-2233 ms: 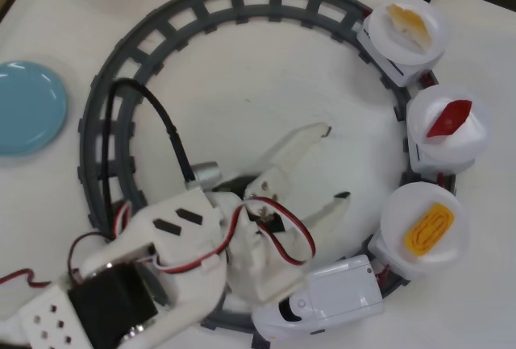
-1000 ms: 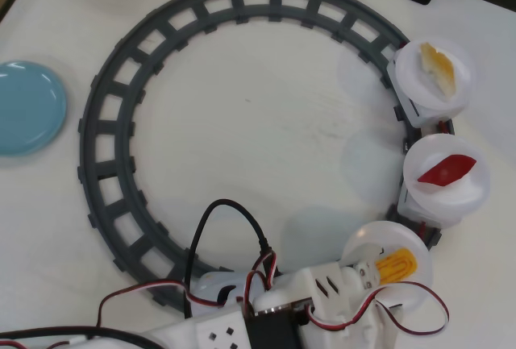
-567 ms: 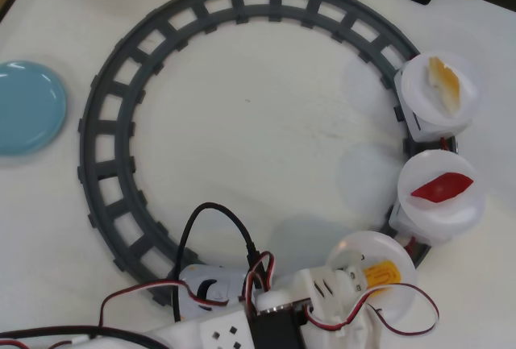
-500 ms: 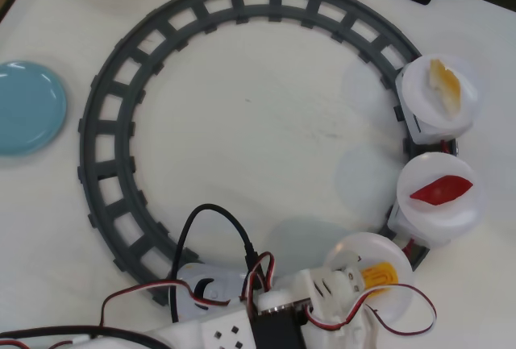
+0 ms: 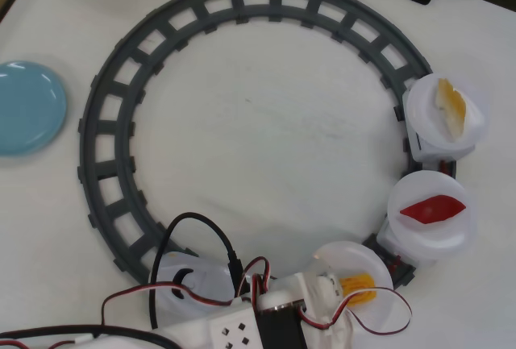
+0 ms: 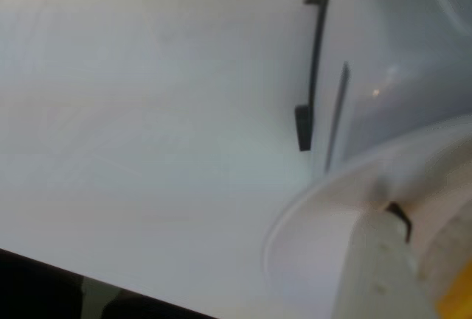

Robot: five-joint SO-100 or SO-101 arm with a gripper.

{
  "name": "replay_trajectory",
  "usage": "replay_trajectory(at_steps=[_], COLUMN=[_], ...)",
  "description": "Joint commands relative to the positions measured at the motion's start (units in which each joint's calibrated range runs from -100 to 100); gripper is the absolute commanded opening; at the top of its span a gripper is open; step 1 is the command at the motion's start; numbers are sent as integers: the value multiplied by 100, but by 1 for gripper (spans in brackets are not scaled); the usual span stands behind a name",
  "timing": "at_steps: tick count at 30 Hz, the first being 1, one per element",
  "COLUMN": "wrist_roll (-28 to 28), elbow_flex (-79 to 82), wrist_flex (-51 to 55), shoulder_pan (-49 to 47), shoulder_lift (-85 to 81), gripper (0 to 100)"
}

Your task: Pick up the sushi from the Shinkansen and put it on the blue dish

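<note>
We see the arm's white tool [image 5: 348,299] reach over the nearest round white plate [image 5: 379,264] of the white plastic toy Shinkansen [image 5: 439,172], where the small ridged orange-yellow sushi [image 5: 359,284] lies; whether its fingers are apart or together, we cannot tell. The round light-blue dish [image 5: 28,107] waits well apart, on the white desk [image 5: 266,123] outside the grey circular track [image 5: 121,107]. We judge a clumsy pinch could tip the plate or derail the car. No readable writing shows.
</note>
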Motion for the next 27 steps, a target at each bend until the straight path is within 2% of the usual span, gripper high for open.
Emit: replay_trajectory(at_steps=[1, 6, 16, 20, 27], wrist_roll=[-36, -36, -36, -475, -1463], elbow_flex=[1, -8, -134, -621, -1108], wrist_flex=[36, 2, 45, 45, 45], shoulder_pan=[-5, -40, -278, -797, -2488], shoulder_lift=[-66, -82, -165, -514, -1542], gripper=[23, 2, 3, 3, 3])
